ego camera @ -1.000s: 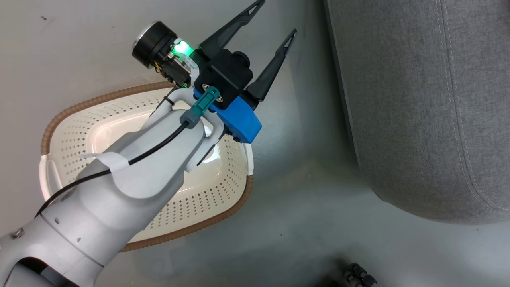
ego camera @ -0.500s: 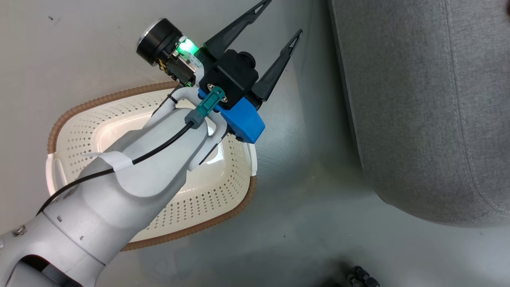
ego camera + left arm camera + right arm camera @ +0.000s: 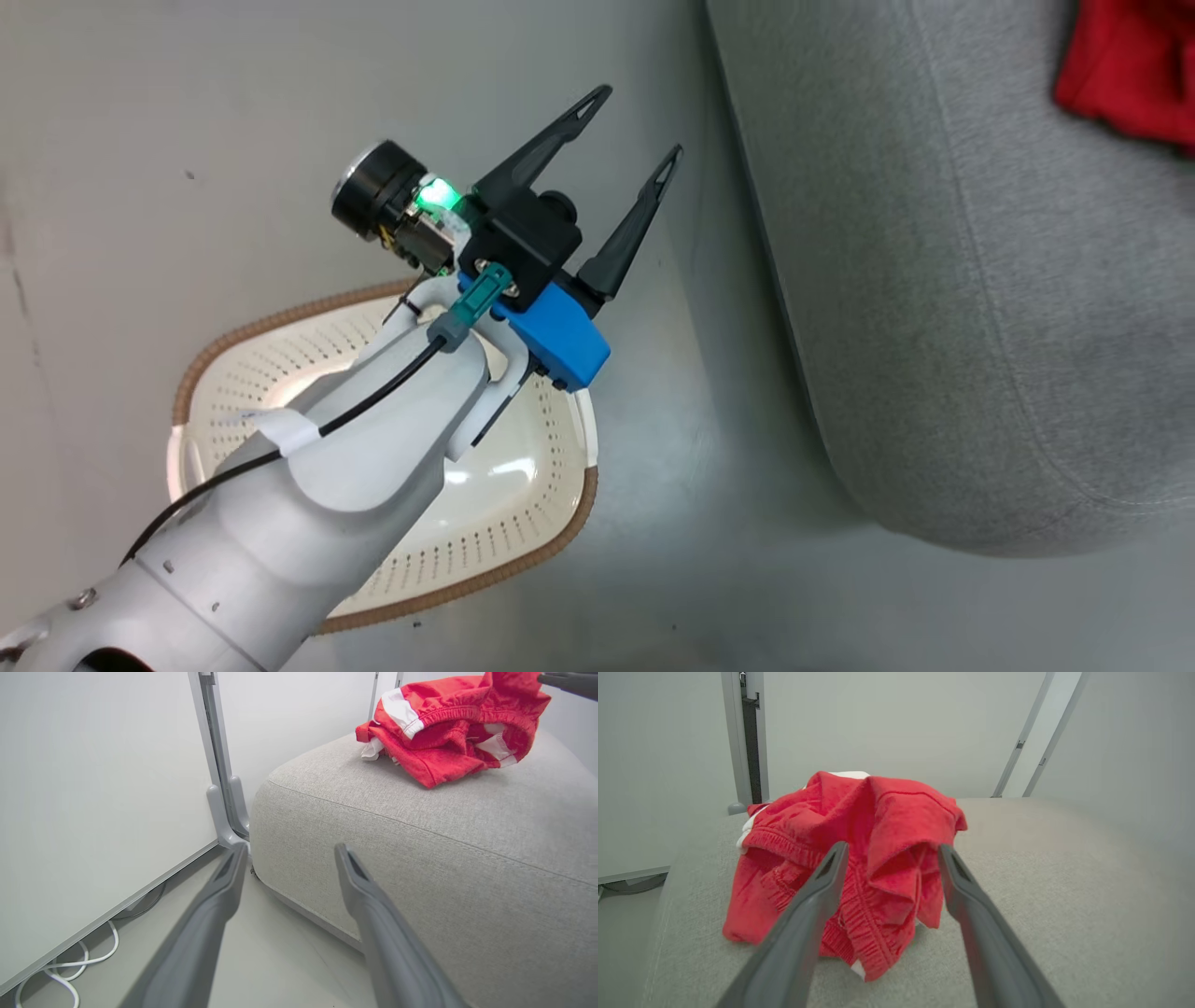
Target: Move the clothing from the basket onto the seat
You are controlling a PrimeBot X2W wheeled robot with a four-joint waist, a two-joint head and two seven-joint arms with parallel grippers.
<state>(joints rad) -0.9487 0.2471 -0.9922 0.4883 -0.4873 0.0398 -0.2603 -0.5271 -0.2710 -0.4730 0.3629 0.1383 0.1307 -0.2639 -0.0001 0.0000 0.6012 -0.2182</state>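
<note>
The left gripper [image 3: 639, 121] hung above the floor [image 3: 700, 560], between the basket [image 3: 280, 327] and the seat [image 3: 980, 280]. Its two fingers were spread well apart with nothing between them. Its pale forearm [image 3: 373, 467] reached across the basket and covered much of it. The perforated wall and a patch of glossy bottom showed beside the arm. The basket stood on the floor, near the seat's rounded corner but clear of it.

The clothing [image 3: 1130, 75] lay on the seat, well apart from the basket. From the head view a red corner of it showed at the upper right edge.

In the left wrist view the left gripper [image 3: 290, 847] pointed at the seat's [image 3: 444, 826] curved side. The clothing [image 3: 448, 732] sat on top of the seat as a crumpled red heap with white bands, towards the far end. A grey post [image 3: 219, 765] stood just beside the seat's corner. A white cable [image 3: 70, 961] looped on the floor under the wall panel.

The right gripper [image 3: 893, 846] hovered low over the seat [image 3: 1041, 882], its fingers parted and holding nothing. It was aimed at the clothing [image 3: 859, 858], which bunched up just beyond the fingertips. Whether a finger touched the cloth, I could not tell.
</note>
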